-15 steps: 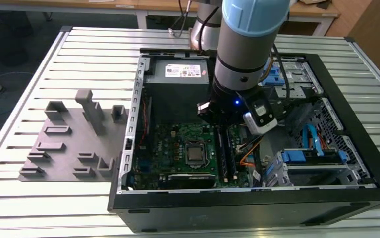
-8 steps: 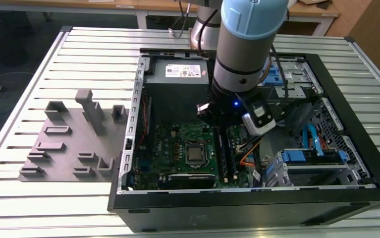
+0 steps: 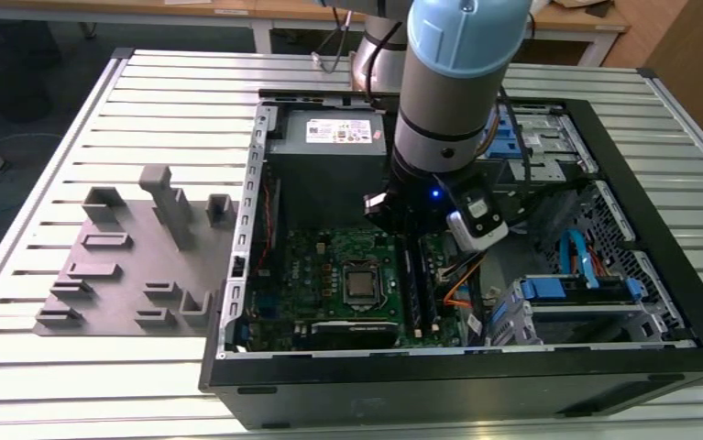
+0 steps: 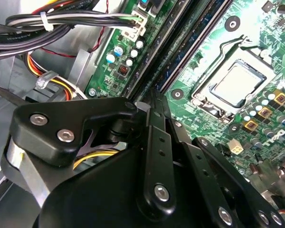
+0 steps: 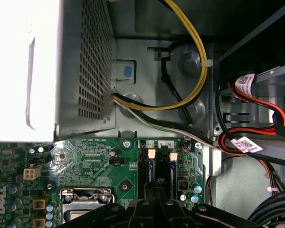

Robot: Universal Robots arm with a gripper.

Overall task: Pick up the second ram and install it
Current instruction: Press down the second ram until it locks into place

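The pincer [image 4: 154, 102] is low inside the open computer case [image 3: 596, 367], over the memory slots [image 5: 159, 173] beside the CPU socket [image 4: 235, 85]. Its fingers are closed together just above the second ram [image 4: 157, 118], which sits in one of those slots.

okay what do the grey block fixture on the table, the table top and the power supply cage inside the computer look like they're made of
Grey fixture: probably matte plastic, uniform dull grey with no glints.
Table: looks like brushed aluminium, pale silver slats with grooves between them.
Power supply cage: bare sheet metal, it seems, thin grey walls punched with a fine grid of vent holes.
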